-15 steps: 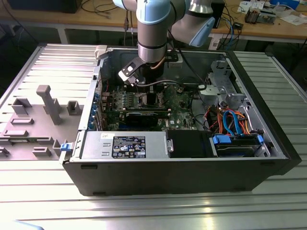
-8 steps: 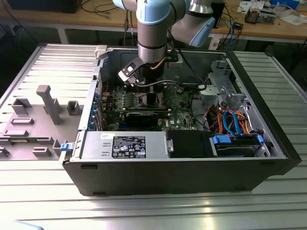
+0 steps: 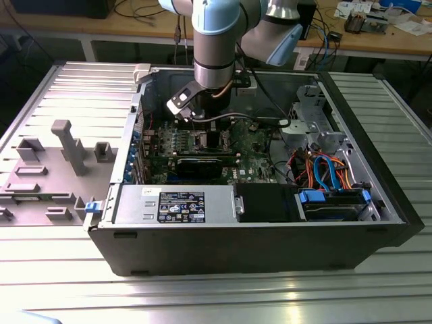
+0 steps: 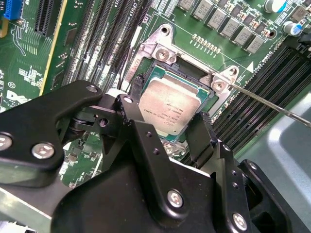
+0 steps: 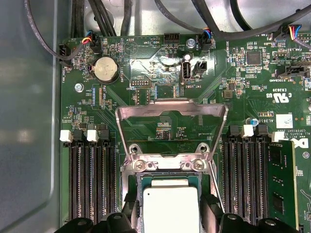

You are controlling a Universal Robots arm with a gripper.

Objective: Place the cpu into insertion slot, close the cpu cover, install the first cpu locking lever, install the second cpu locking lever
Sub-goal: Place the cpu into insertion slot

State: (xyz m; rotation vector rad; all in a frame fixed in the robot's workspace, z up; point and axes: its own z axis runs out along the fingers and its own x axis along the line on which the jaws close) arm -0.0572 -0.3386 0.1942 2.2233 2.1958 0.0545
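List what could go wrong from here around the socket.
1. The end effector sits close around the cpu at the insertion slot; pulling away might tilt or drag the chip.
2. The cpu cover stands raised near the arm and might get knocked.
3. The thin locking lever juts out sideways and might snag.

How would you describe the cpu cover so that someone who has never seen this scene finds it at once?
Inside the open computer case, look at the green motherboard, where the silver-topped cpu sits between two banks of black memory slots. Just beyond the chip, the cpu cover stands swung open. It is the only thin silvery frame with board showing through its cut-out middle.
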